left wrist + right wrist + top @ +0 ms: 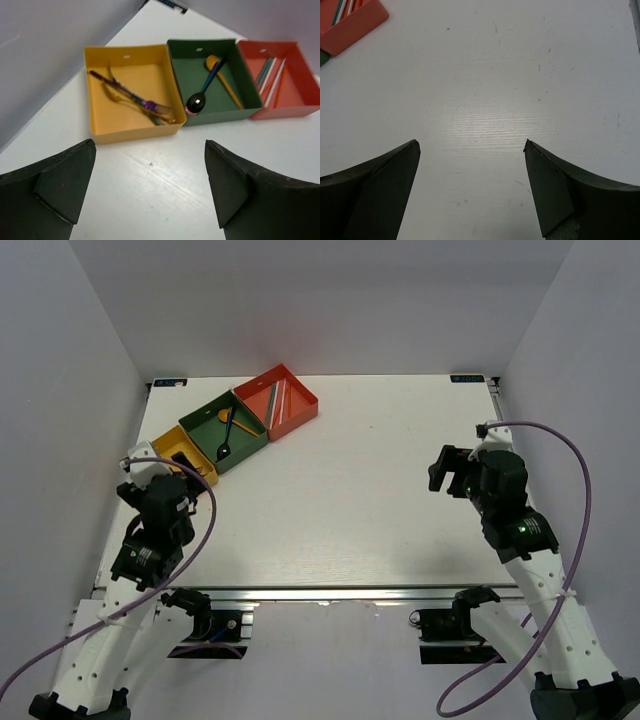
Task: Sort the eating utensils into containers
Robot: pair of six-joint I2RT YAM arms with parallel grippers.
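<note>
Three boxes stand in a diagonal row at the table's back left. The yellow box (131, 95) holds an iridescent fork (150, 104) and gold pieces. The dark green box (210, 80) holds a black spoon (196, 103) and a gold spoon (222, 75). The red-orange box (280, 80) holds red, teal and silver chopsticks (270, 75). The boxes also show in the top view: yellow (183, 451), green (225, 429), red-orange (277, 400). My left gripper (150, 185) is open and empty just in front of the yellow box. My right gripper (470, 185) is open and empty over bare table at the right (445, 470).
The white table (350, 500) is walled by white panels at the left, back and right. A corner of the red-orange box (350, 22) shows at the top left of the right wrist view. Purple cables loop from both arms.
</note>
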